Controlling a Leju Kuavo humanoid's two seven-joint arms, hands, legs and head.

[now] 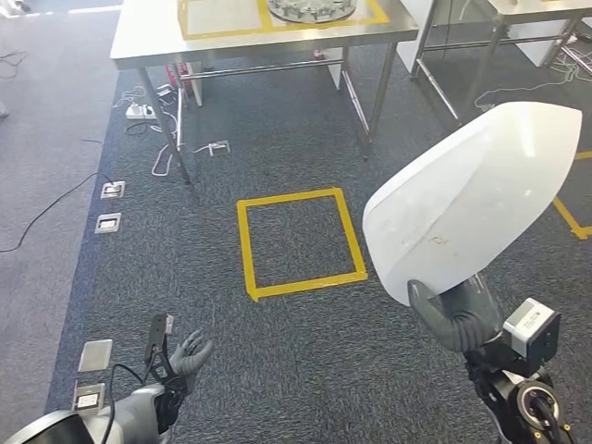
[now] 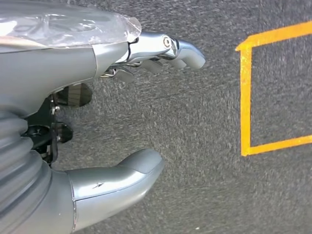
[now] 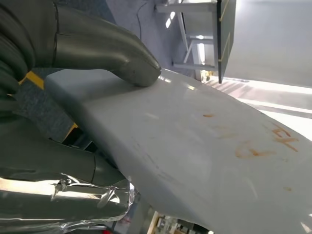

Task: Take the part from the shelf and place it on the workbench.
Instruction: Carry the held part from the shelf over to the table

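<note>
From the head view, the right hand [image 1: 457,314] grips the big white part [image 1: 471,199] by its lower edge, so the panel rises up and away from the hand, tilted, hanging over the dark carpet well short of the workbench [image 1: 150,37] ahead. A yellow taped square [image 1: 300,242] lies on the floor between the robot and that bench, ahead of and between the two hands. The left hand [image 1: 187,359] is low at the robot's side, fingers spread and holding nothing. To my eye the carry is the step in hand, and doing it well means keeping the wide panel steady, since so much of it overhangs the grip, and squaring up to the bench before lowering it. In the left wrist view, the left hand [image 2: 121,112] is open, thumb and fingers apart over carpet, with a corner of the taped square [image 2: 244,97] out beyond the fingertips. In the right wrist view, the right hand [image 3: 73,97] clamps the part [image 3: 206,156], the thumb pressed on its pale face and the fingers underneath, the panel stretching far past the hand with faint orange marks on it.
</note>
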